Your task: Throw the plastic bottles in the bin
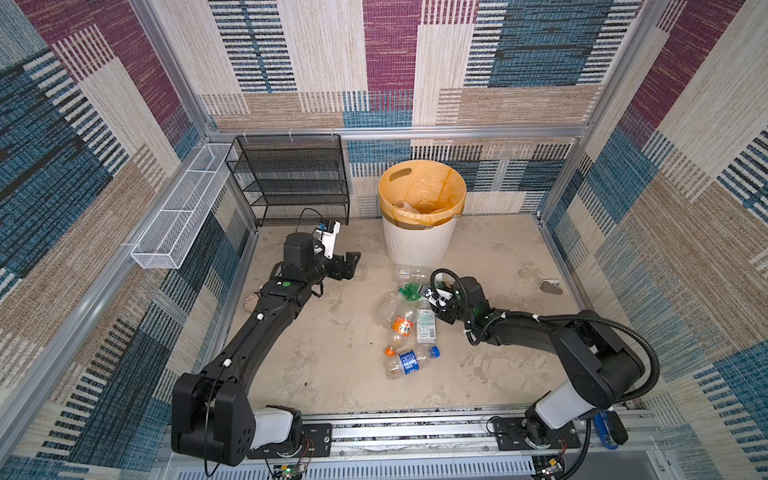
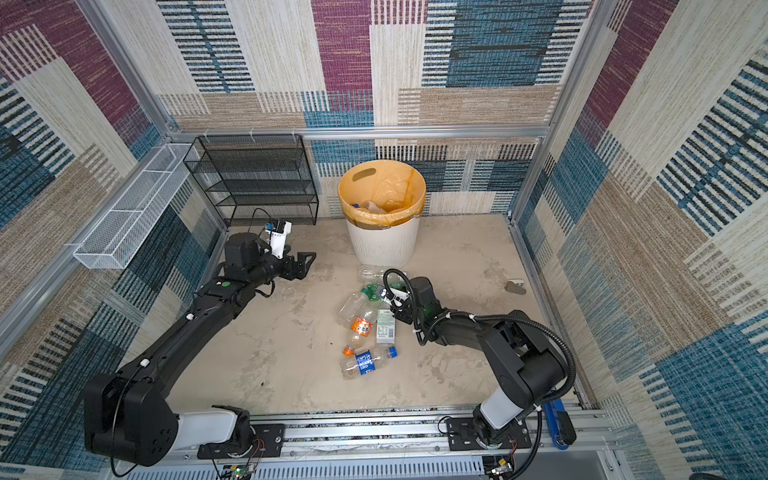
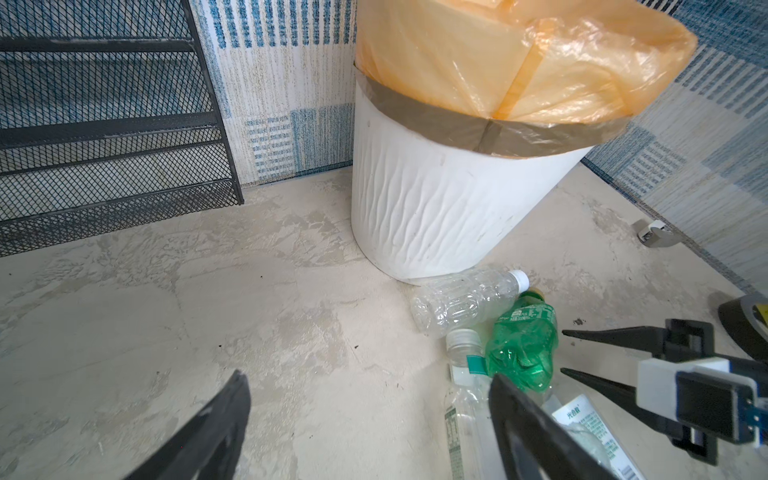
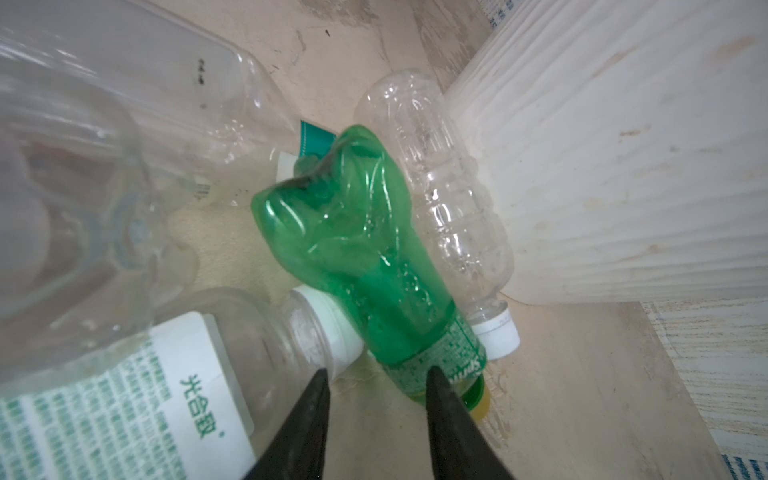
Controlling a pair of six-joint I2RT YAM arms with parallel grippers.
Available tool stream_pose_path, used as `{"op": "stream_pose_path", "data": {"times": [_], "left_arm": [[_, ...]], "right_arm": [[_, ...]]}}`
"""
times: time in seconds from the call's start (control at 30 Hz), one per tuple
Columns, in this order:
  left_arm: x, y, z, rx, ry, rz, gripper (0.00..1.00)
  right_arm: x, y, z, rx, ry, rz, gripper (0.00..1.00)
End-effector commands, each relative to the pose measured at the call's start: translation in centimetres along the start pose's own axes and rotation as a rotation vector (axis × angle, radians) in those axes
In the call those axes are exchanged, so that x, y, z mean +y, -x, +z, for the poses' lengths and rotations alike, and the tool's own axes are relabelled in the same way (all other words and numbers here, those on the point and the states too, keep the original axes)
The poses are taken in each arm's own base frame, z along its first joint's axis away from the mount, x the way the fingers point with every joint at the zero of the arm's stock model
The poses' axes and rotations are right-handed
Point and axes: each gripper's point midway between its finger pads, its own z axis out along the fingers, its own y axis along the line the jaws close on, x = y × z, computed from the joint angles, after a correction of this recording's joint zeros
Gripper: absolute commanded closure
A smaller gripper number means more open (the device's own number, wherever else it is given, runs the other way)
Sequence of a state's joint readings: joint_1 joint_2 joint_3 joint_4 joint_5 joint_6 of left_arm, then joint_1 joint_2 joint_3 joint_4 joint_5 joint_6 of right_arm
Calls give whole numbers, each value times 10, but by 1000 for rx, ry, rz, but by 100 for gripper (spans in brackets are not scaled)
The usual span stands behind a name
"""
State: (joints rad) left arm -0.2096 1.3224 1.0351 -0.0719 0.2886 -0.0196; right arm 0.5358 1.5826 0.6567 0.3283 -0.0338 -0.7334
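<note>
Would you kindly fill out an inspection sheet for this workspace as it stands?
Surface: beige table, stained.
Job's things: orange-lined bin at the back; before it lie a green bottle, a clear bottle against the bin, a white-labelled bottle, an orange-labelled bottle, a blue-labelled bottle.
Clutter: small grey object by the right wall.
Grippers: left gripper open, empty; right gripper at the green bottle's neck, grip unclear.
Cables: black hose arches over the right arm; no snag seen.
Surroundings: black mesh rack, white wire basket, patterned walls.
</note>
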Motion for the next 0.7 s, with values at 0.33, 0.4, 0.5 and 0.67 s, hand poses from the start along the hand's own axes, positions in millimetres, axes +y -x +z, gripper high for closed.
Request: {"op": "stream_pose_path", "data": {"times": [0.33,0.4,0.5,0.67], "left_arm": [[-5,6,-4,-18,-21,6,10],[-5,6,-4,-18,-23,6,10],[-5,6,-4,-17,-24,6,10],[-5,6,-4,-14,-21,9,10]], "right_arm": [[-24,-5,1,68,2,-63,35],[-30,-8,3,87,2,-74,35],[-31,-11,7,101,25,-89,35],[-25,-15,13,111,51,-126,33]]}}
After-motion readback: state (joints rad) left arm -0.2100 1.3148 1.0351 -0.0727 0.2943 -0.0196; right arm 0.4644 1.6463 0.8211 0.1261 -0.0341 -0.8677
